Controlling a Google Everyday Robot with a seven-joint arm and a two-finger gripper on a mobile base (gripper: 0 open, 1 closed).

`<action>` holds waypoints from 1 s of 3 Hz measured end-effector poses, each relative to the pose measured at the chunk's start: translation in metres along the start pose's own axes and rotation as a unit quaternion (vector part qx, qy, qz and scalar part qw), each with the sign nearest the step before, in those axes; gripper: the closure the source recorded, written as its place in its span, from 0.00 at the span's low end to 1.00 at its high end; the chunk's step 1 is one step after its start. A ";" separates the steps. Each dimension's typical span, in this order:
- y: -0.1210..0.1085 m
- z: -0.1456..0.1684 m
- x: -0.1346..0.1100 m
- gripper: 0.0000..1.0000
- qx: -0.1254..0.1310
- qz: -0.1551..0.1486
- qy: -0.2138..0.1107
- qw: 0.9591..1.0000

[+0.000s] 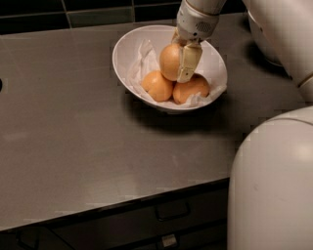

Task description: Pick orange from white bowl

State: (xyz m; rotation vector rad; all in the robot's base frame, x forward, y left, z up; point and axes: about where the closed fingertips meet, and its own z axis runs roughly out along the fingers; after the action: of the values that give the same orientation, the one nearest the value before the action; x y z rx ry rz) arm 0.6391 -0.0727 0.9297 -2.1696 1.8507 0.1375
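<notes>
The white bowl (119,52) stands on the dark grey counter (73,127), lined with crumpled white paper (141,64). The orange (169,61), large and dull tan-yellow, sits at the top of the fruit pile in the bowl. My gripper (178,69) reaches down into the bowl from above and is shut on the orange; one pale finger (188,61) lies across its right side, and the other is hidden behind it. Two smaller, brighter orange fruits (157,86) (191,88) lie below the orange.
My white arm (283,34) comes in from the top right, and my white body (274,185) fills the lower right. The counter's front edge (122,202) has dark drawers with handles (172,212) below it. A dark tiled wall (73,12) runs along the back.
</notes>
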 end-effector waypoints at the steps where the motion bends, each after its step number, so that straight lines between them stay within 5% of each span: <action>1: -0.001 -0.004 -0.001 1.00 0.000 0.000 0.000 1.000; 3: 0.004 -0.061 -0.023 1.00 0.099 -0.014 0.013 0.995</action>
State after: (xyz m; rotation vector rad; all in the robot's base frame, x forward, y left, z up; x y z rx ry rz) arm 0.6241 -0.0680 0.9933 -2.0697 1.7643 -0.0761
